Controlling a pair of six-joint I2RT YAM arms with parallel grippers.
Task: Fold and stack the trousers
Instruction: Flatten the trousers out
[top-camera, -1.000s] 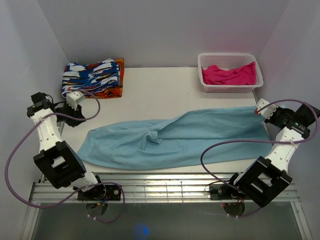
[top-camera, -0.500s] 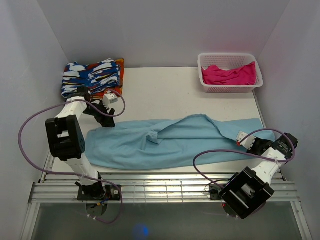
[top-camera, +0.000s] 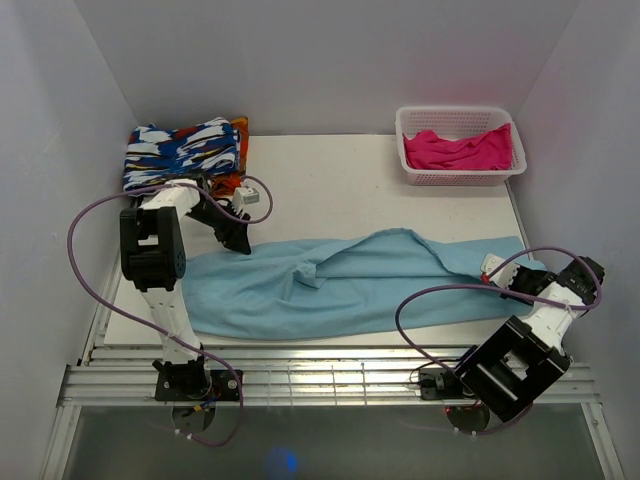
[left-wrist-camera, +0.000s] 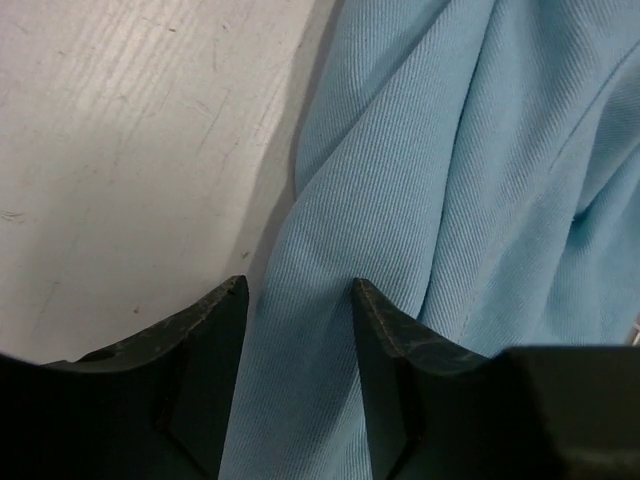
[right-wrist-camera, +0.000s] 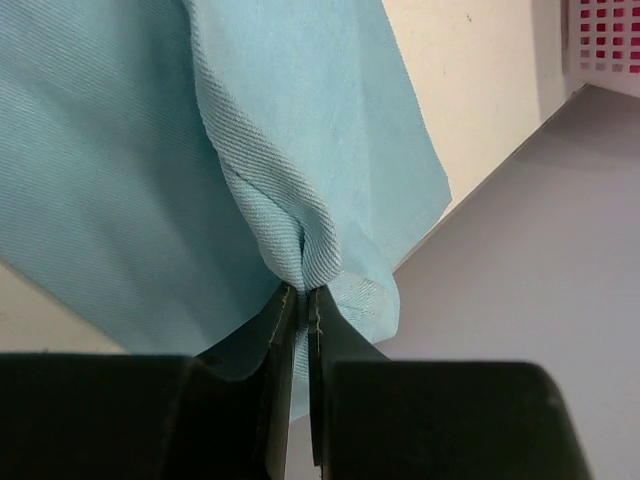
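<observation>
The trousers (top-camera: 340, 285) lie spread lengthwise across the white surface (top-camera: 330, 190). They are on the near side of the white basket (top-camera: 455, 178), with one end almost straight in front of it and the rest running away to its left. A ridge of cloth rises along the middle. The right gripper (top-camera: 492, 275) sits at the end of the garment nearest the basket, on the near side of the basket's right corner. In the right wrist view its fingers (right-wrist-camera: 265, 370) are pressed together on a small gathered fold of the trousers (right-wrist-camera: 120, 150). The fold bunches up just above the tips of the right gripper (right-wrist-camera: 303, 292), and a corner of the basket (right-wrist-camera: 605, 40) shows at the upper right. The left gripper (top-camera: 240, 240) is well to the left of the basket and nearer than it, at the far edge of the garment's other end. In the left wrist view its fingers (left-wrist-camera: 200, 340) stand moderately apart on either side of a soft crease in the trousers (left-wrist-camera: 480, 180) (cloth fills the gap between them, but nothing is pinched). The left gripper (left-wrist-camera: 298, 290) has bare surface (left-wrist-camera: 120, 130) just beside it. A bright pink garment (top-camera: 460, 150) lies heaped inside the basket. A folded blue, white and orange patterned cloth (top-camera: 185, 150) rests far to the basket's left, at about the same depth.
</observation>
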